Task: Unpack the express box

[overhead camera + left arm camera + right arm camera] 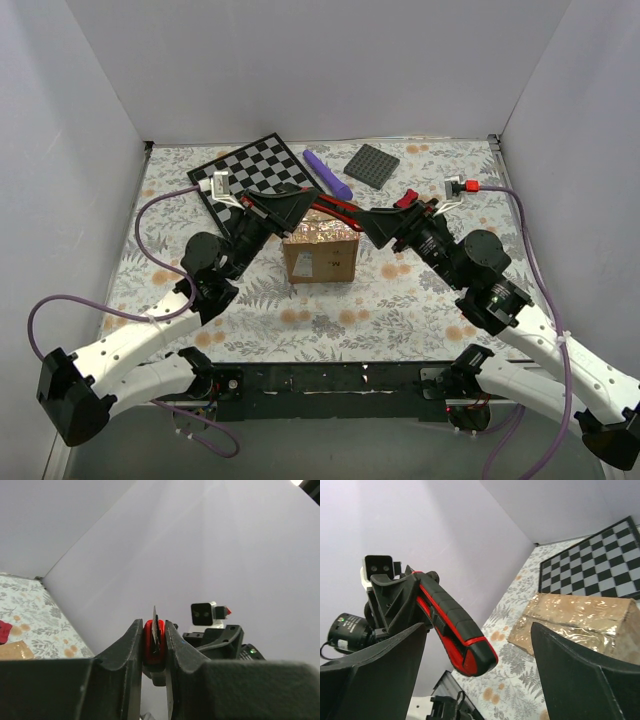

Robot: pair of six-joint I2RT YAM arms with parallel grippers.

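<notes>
Brown express box [320,258], red-and-black knife [336,207], chequered board [255,170], floral tablecloth [400,300].

Floral table [330,315]: express box [322,256], chessboard [256,170], plate [378,165]

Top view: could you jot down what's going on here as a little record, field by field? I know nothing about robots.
box: brown express box, mid-table, top flaps taped shut
left gripper: shut on a red-and-black utility knife
right gripper: open, facing the knife's free end, holding nothing
behind the box: chessboard, purple stick-shaped object, dark grey plate
</notes>
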